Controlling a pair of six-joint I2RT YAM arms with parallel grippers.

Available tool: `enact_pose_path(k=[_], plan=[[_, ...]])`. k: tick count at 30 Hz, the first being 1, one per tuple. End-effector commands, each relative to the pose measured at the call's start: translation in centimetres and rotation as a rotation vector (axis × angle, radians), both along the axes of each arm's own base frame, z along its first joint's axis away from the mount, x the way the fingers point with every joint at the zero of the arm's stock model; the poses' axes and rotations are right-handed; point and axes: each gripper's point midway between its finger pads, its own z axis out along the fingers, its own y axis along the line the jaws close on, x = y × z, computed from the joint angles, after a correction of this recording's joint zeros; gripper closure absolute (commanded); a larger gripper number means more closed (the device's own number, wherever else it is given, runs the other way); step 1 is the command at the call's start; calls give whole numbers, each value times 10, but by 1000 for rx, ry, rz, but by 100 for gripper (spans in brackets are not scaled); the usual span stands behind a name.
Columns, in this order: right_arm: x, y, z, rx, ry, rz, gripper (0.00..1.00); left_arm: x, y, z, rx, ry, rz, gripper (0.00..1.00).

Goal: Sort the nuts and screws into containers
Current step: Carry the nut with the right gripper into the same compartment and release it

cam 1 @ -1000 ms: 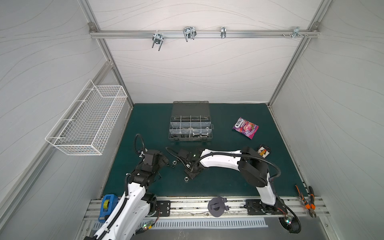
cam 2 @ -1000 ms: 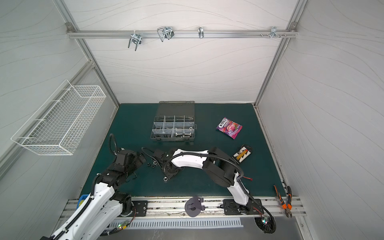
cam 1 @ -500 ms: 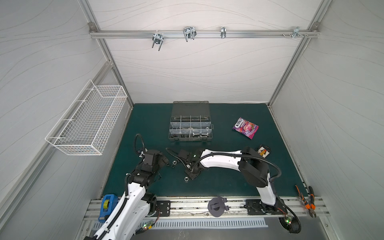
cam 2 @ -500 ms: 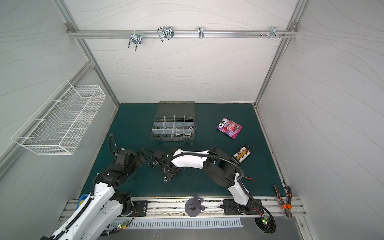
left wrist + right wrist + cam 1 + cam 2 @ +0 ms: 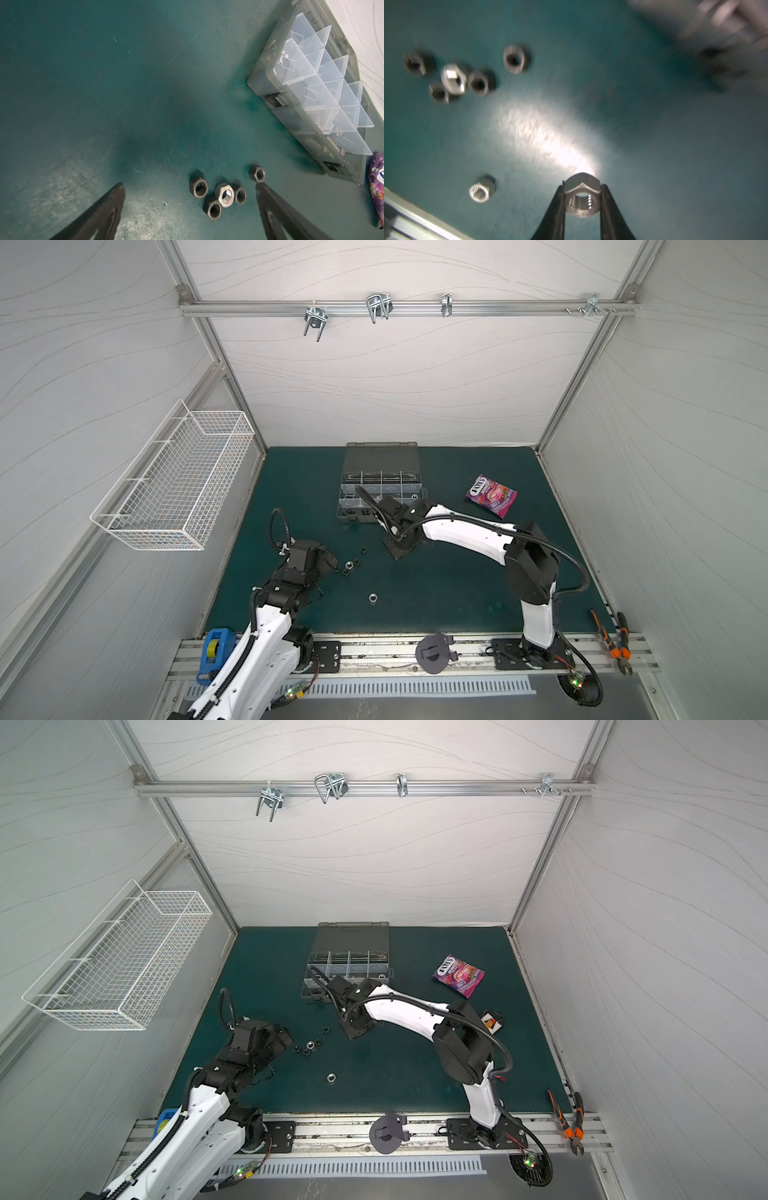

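Right wrist: right pincer [image 5: 582, 184] clamps silver nut [image 5: 581, 200], seemingly airborne; left pincer [image 5: 189, 185] wide, empty.

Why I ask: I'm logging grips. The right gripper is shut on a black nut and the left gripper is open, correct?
Wrong colour: the right gripper is shut on a silver nut, not a black one, as the right wrist view shows. The left gripper is open.
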Motion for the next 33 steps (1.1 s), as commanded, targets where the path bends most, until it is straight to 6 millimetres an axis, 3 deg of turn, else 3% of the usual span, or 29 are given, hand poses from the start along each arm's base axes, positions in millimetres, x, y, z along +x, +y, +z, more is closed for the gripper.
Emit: enact_pose_path(k=[1,6,15,25,33], plan=[[37,-12,31,-9,-97,-23,83,5,-1,3,-22,-21,16,1],[98,-27,44,28,-138,-140,83,6,-3,3,-27,-15,5,1],[173,-39,36,52,-192,-236,83,9,-12,6,-67,-35,-25,1],[219,-38,9,71,-222,-284,84,12,-16,6,-80,-34,-44,1],[230,-37,-19,52,-197,-286,81,13,-17,8,-85,-38,-44,1]])
